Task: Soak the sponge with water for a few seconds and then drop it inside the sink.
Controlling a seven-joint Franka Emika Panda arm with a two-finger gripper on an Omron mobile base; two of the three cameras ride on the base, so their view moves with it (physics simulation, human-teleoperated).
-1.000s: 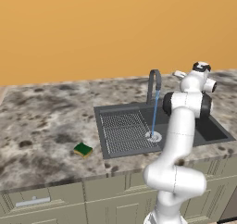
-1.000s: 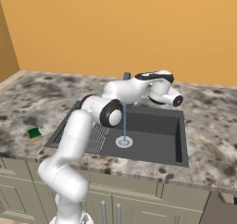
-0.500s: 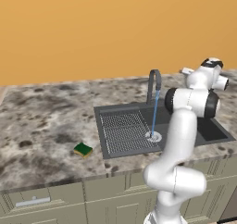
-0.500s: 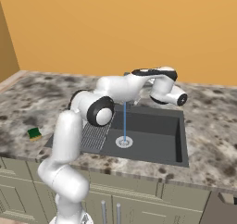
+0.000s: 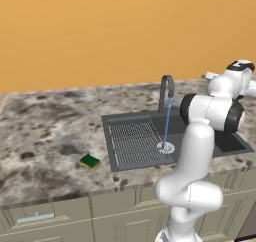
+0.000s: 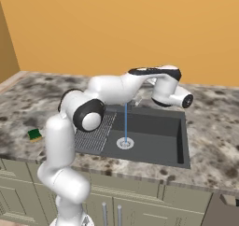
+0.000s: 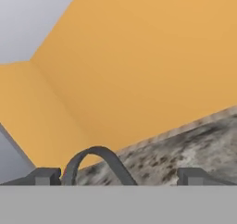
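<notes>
Water running: a thin light-blue stream (image 5: 166,122) falls from the curved grey faucet (image 5: 166,88) onto the round silver drain (image 5: 166,147) of the dark grey rectangular sink (image 5: 131,162).

Small flat sponge, dark green top over yellow base (image 5: 89,162), lies on the mottled grey stone tabletop (image 5: 45,141), left of the sink's ribbed drainboard and near the front edge. Nothing touches it.

The white arm reaches over the right part of the basin. End effector (image 7: 118,176) spread wide, nothing between its tips; hand view looks past the faucet arch at the orange wall (image 7: 139,70) and a strip of tabletop.

Step in hand, as judged: faucet is on, the sponge pickup not yet begun. Next move calls for a long swing left and down over the drainboard to the sponge, tips straddling it, then a closing pinch and a carry under the stream.

No brands, labels or writing readable anywhere.
</notes>
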